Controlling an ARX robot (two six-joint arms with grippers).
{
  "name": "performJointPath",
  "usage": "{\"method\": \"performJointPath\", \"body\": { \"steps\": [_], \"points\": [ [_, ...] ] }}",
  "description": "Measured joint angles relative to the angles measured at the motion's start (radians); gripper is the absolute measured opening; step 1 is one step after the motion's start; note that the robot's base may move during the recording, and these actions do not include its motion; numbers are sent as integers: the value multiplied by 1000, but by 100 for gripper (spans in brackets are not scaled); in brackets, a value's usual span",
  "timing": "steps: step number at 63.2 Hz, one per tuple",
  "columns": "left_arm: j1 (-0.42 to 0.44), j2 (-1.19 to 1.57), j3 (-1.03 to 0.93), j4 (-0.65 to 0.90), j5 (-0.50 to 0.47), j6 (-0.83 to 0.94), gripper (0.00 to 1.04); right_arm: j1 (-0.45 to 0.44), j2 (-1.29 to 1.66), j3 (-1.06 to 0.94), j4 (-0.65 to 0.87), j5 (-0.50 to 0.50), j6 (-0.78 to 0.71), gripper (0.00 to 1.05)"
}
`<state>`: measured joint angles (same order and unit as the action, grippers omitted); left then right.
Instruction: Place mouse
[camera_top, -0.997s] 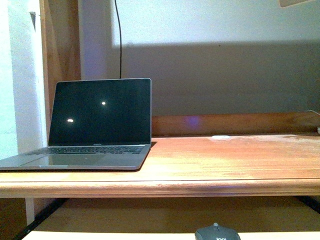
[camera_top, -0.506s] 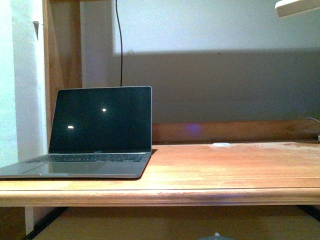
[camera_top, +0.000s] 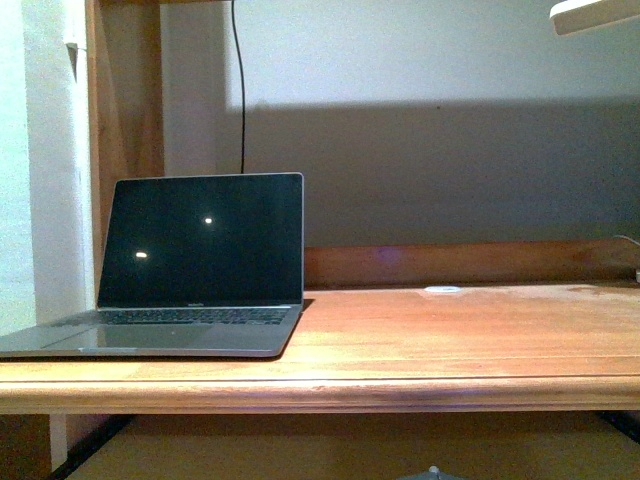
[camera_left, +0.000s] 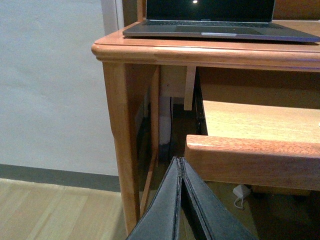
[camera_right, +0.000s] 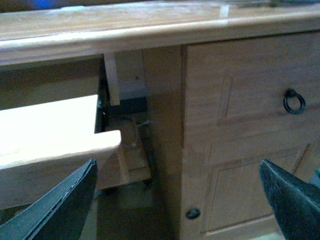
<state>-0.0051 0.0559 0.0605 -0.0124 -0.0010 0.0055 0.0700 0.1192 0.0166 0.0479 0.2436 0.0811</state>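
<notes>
Laptop (camera_top: 200, 262) open on desk (camera_top: 450, 335), left tool (camera_left: 179, 161) closed, right tool (camera_right: 177, 165) spread wide

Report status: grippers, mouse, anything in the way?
Left gripper shut, empty; right gripper open, empty. Mouse only a sliver at front view's bottom edge, below the desktop. Laptop sits on desktop's left.

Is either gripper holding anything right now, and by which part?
Nothing is held. The left gripper is shut on nothing, and the right gripper is open and empty.

Left pincer (camera_left: 179, 162) pressed together; right pincer (camera_right: 177, 167) spread wide.
</notes>
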Motion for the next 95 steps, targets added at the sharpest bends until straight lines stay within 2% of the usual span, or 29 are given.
{"method": "performJointPath", "body": {
  "steps": [11,19,32,48,61,76,95],
  "points": [
    [0,-21,-19,6,0,0,3,-11,145,29,125,-19,7,97],
    [0,-47,-48,8,0,-1,23,-8,272,89,212,-18,0,97],
    [0,-50,-48,8,0,-1,58,63,473,222,330,2,-55,97],
    [0,-50,-48,8,0,-1,98,157,708,397,363,23,-116,97],
    [0,-51,-48,8,0,-1,97,216,878,558,319,9,-189,97],
    [0,-51,-48,8,0,-1,97,263,975,752,74,-47,-286,97],
    [0,-51,-48,8,0,-1,97,389,994,824,-201,-87,-273,97]
  ]
}}
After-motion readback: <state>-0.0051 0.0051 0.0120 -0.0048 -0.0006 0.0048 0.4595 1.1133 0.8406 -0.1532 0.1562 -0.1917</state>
